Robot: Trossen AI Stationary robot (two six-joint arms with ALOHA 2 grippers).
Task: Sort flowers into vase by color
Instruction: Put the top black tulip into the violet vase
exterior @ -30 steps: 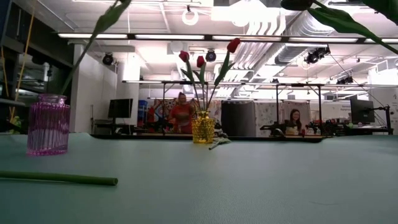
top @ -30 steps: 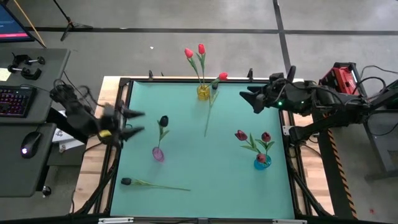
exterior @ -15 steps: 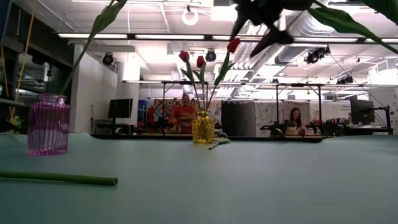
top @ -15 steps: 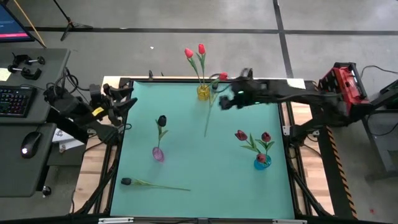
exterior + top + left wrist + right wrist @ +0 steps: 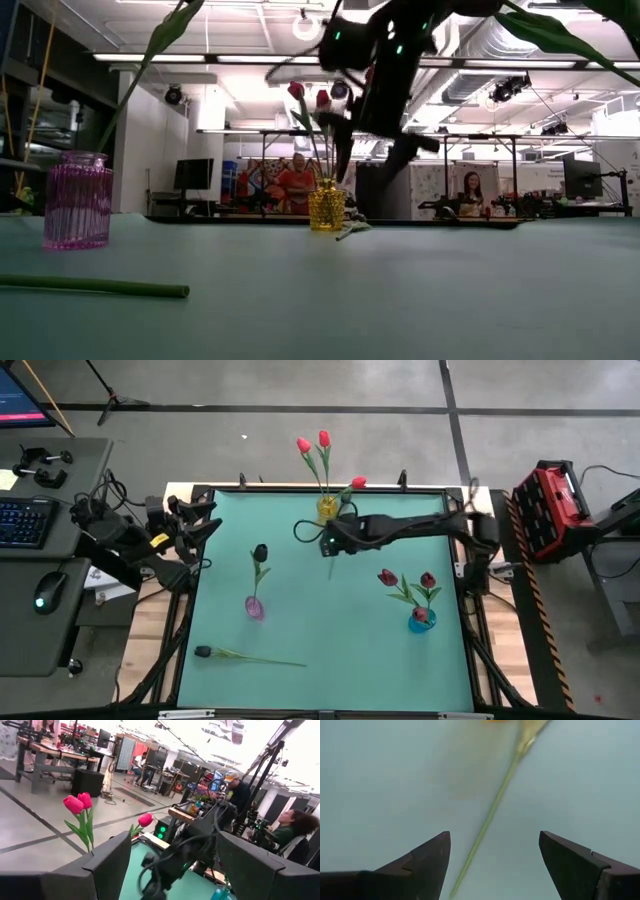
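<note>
The right arm reaches across the far half of the teal desk (image 5: 300, 610), its right gripper (image 5: 331, 546) hanging just near of the yellow vase (image 5: 327, 508) and over the stem of a loose near-black tulip (image 5: 357, 482). That tulip lies on the desk with its head at the far edge, right of the yellow vase, and its stem (image 5: 490, 817) running toward the near side. In the right wrist view the two dark fingers (image 5: 422, 857) stand wide apart with the stem on the desk surface between them — nothing is gripped. In the low view the same arm (image 5: 385, 70) comes down from above, just in front of the yellow vase (image 5: 326, 206).

The yellow vase holds three bright red tulips (image 5: 313, 442), upright. Near and to the left stands a pink vase (image 5: 254, 607) with one near-black tulip (image 5: 262, 553) in it. Near and to the right, a blue vase (image 5: 421, 620) holds three dark crimson tulips (image 5: 408, 579). Another near-black tulip (image 5: 204, 652) lies flat near the desk's near-left corner, its stem pointing right.

The left gripper (image 5: 205, 532) waits at the far-left edge of the desk, well apart from the flowers; the left wrist view shows its fingers (image 5: 107, 862) spread open and empty. Beyond the desk in that view are people (image 5: 239, 792) at workbenches, and in the low view a person in red (image 5: 293, 183) stands far behind the yellow vase.
</note>
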